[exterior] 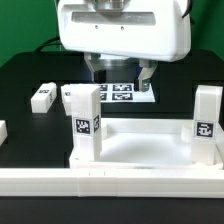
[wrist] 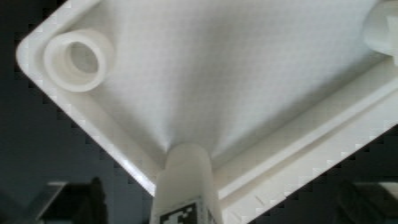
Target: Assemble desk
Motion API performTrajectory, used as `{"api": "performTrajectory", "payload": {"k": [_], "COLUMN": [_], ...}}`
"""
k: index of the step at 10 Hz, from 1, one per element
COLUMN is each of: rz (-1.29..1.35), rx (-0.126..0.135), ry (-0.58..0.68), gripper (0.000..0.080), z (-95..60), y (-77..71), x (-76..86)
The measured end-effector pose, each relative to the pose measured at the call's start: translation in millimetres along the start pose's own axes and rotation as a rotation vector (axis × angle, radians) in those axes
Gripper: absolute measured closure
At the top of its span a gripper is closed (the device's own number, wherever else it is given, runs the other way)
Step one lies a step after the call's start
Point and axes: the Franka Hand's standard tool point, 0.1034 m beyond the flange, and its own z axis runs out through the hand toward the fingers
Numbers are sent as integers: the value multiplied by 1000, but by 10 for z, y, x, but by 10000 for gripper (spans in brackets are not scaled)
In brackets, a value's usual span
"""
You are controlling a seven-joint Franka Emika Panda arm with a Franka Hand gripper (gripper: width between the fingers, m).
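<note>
Tabletop (exterior: 140, 148) lies socket-side up on the bench (exterior: 25, 75), snug against the rail (exterior: 110, 182), likely so it cannot slide while legs are twisted in. A leg (exterior: 84, 118) stands at its corner on the exterior view's left, a second leg (exterior: 207, 118) on the right. Two sockets are bare. A loose leg (exterior: 42, 96) waits nearby. Claw (exterior: 122, 75) hangs above, spread wide, empty.
</note>
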Motion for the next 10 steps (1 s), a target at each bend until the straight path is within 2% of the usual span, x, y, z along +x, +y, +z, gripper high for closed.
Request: {"api": "performTrajectory", "payload": {"k": [3, 5, 6, 8, 10], "rz": [27, 81, 97, 120, 289], "rx": [-1, -6, 12, 12, 24], "ry": [-2, -6, 19, 15, 3], "gripper": [150, 150, 150, 150, 150], "z": [14, 101, 147, 157, 180], "y": [-5, 17, 8, 6, 11], "x": [-39, -313, -325, -334, -375]}}
